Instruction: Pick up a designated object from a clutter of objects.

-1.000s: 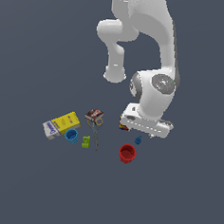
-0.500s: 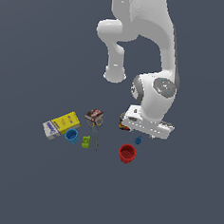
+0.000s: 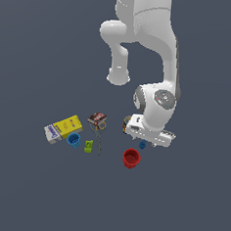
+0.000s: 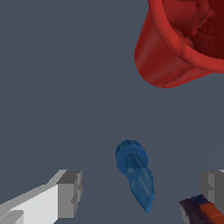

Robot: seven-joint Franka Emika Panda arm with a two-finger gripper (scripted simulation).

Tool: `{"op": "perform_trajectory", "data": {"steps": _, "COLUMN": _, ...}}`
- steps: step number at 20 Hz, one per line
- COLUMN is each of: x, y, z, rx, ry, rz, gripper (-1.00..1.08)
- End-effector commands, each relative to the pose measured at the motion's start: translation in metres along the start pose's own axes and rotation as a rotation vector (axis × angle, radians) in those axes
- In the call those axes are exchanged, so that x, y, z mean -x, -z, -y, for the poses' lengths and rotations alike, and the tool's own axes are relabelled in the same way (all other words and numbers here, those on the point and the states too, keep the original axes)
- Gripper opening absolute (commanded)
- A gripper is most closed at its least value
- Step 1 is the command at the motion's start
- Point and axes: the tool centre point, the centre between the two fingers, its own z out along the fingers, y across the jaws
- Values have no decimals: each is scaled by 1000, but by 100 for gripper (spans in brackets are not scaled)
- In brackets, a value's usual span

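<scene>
i'm watching the wrist sink a little lower than it was a second ago, so the gripper (image 4: 141, 192) is now closing in on the tiny blue peg (image 4: 135, 173), which is lying on the floor just beside the red cup (image 3: 131, 158). the arm is folding steeply down over that spot, the hand pointing at the ground. the fingers (image 4: 70, 192) are standing wide apart on either side of the peg, holding nothing yet.

Tiny blue peg (image 4: 134, 173) lying on floor, near red cup (image 4: 183, 41).
</scene>
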Motion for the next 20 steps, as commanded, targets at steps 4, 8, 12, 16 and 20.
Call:
{"op": "perform_trajectory", "data": {"steps": 4, "x": -1, "y": -13, "z": 1, "rx": -1, "ry": -1, "rz": -1, "gripper": 100}}
{"op": "perform_trajectory", "data": {"steps": 8, "x": -1, "y": -13, "z": 1, "rx": -1, "ry": -1, "rz": -1, "gripper": -100}}
{"op": "perform_trajectory", "data": {"steps": 12, "x": -1, "y": -13, "z": 1, "rx": -1, "ry": -1, "rz": -1, "gripper": -100}}
{"op": "perform_trajectory", "data": {"steps": 16, "x": -1, "y": -13, "z": 1, "rx": -1, "ry": -1, "rz": -1, "gripper": -100}}
{"op": "perform_trajectory", "data": {"steps": 20, "x": 0, "y": -10, "z": -1, "rx": -1, "ry": -1, "rz": -1, "gripper": -100}}
